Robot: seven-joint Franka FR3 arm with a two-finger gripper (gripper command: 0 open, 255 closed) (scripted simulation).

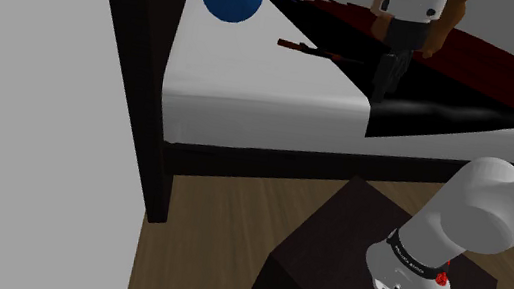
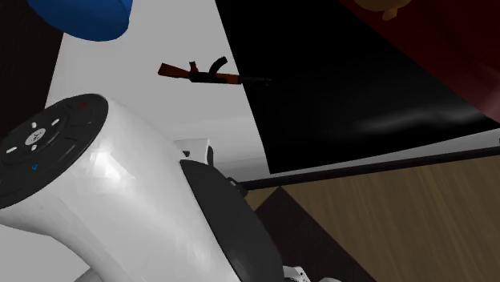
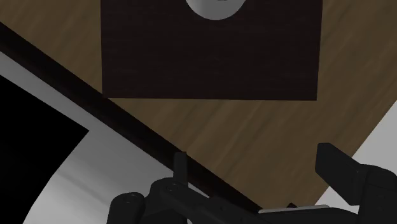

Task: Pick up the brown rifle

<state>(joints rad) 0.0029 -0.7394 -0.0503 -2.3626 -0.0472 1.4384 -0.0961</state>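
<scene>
In the shoulder view, the rifle [image 1: 309, 48] lies flat on the bed [image 1: 243, 159]. It rests on the white sheet [image 1: 252, 83], right at the edge of a black blanket [image 1: 450, 117]. It is not picked up yet. The end effector [image 1: 386, 84] hangs near the edge of the bed, away from the rifle and not touching it. So I think the job has only just begun. The end effector has to go over the rifle, go down, squeeze it and lift it. The rifle is long and thin. The sheet looks smooth and flat. The stand [image 1: 382, 255] is a dark box on a wood floor [image 1: 201, 253].

In the second exterior view, the rifle is brown with black parts. A curved bit sticks out near its middle. The white arm [image 2: 120, 200] looks big, round and shiny.

In the wrist view, the two black fingers [image 3: 337, 167] stand wide apart with nothing between them. Past them are the dark square stand, the stripy wood floor and the dark edge of the bed.
</scene>
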